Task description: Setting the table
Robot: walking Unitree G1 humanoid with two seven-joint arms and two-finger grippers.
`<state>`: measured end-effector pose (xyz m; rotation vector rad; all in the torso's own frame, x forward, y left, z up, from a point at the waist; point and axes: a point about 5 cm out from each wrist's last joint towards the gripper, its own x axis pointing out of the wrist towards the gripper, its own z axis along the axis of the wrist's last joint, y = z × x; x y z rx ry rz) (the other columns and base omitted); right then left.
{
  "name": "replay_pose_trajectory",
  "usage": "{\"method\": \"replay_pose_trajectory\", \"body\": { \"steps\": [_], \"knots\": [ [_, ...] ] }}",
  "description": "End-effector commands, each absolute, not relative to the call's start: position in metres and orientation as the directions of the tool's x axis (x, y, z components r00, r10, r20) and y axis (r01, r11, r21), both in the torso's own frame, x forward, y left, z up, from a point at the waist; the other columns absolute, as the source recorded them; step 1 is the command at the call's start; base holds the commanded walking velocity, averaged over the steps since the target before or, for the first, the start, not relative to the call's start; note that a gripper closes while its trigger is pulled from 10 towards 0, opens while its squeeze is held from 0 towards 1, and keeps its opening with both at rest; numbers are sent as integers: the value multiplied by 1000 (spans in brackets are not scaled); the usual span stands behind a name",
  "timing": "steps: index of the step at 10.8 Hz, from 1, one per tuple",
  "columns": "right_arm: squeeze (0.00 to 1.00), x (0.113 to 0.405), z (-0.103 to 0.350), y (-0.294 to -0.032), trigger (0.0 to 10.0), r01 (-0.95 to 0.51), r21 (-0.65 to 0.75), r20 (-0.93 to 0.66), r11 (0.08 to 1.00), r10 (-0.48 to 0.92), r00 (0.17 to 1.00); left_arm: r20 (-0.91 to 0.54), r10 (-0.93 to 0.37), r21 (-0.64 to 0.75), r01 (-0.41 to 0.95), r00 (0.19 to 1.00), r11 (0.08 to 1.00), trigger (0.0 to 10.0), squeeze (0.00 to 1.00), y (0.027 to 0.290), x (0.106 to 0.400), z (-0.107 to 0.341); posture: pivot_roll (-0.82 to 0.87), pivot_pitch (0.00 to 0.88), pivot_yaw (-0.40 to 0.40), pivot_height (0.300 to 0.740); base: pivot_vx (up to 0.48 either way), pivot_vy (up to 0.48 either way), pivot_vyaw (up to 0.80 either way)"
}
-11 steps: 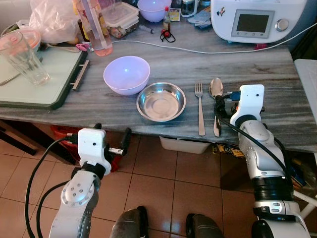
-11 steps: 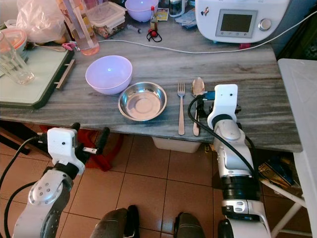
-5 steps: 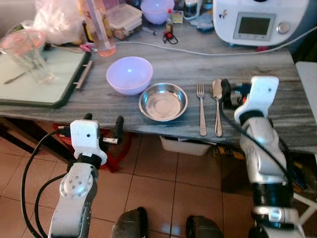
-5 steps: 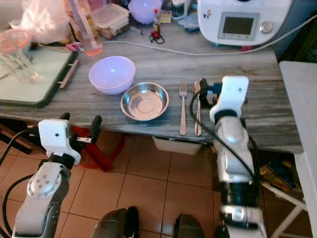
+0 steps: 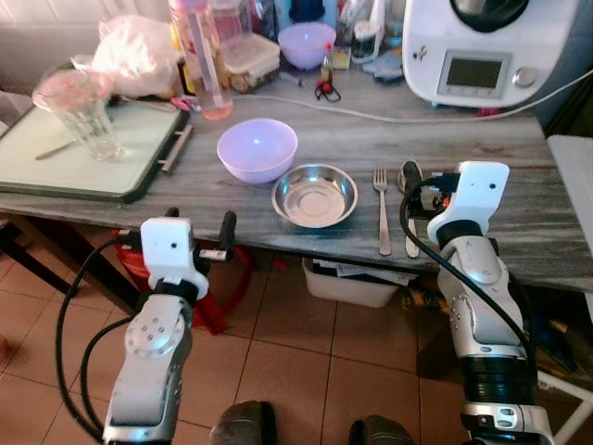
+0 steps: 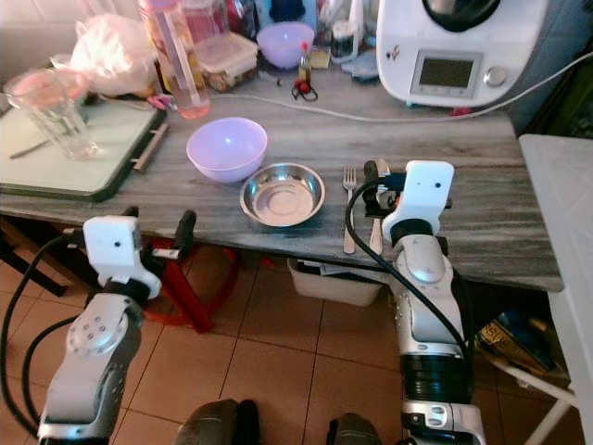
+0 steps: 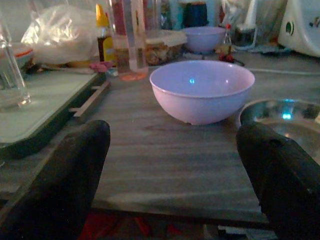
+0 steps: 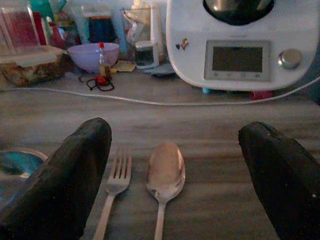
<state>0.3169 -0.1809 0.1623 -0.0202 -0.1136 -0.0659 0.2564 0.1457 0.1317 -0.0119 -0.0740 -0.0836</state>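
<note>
Fork (image 5: 382, 206) and spoon (image 8: 165, 177) lie placed at the desk's (image 5: 519, 167) front edge; right tool (image 8: 172, 170) wide, left tool (image 7: 175, 165) wide. Glass (image 5: 88, 116) likely next.

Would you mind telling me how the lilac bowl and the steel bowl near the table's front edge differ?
The lilac bowl is deep, matte and rounded; the steel bowl is shallow, shiny and has a flat rim. The lilac bowl sits farther from the table's front edge, the steel bowl nearer it. Both stand upright and look empty.
</note>
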Motion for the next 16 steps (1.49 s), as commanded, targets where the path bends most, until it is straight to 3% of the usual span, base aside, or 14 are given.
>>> {"method": "replay_pose_trajectory", "body": {
  "steps": [1, 11, 13, 16],
  "knots": [
    [0, 315, 167, -179, 10000, 61, -10, 142, 998, -59, 988, 63, -62, -5, 63, 996, 998, 10000, 0, 148, 256, 127, 21, 27, 74, 740, -274, 0, 0],
    [0, 317, 165, -180, 10000, 67, -11, 121, 998, -65, 991, 62, -69, -3, 70, 996, 998, 10000, 0, 146, 256, 125, 23, 46, 71, 740, -280, 0, -40],
    [0, 317, 165, -181, 10000, 69, -16, 119, 997, -67, 991, 74, -110, -20, 111, 991, 994, 10000, 0, 145, 255, 128, 24, 51, 68, 740, 0, 0, 0],
    [0, 315, 160, -182, 10000, 77, -22, 100, 997, -74, 992, 75, -151, -43, 154, 986, 987, 10000, 0, 142, 250, 127, 27, 54, 67, 740, 0, -395, -800]
  ]
}}
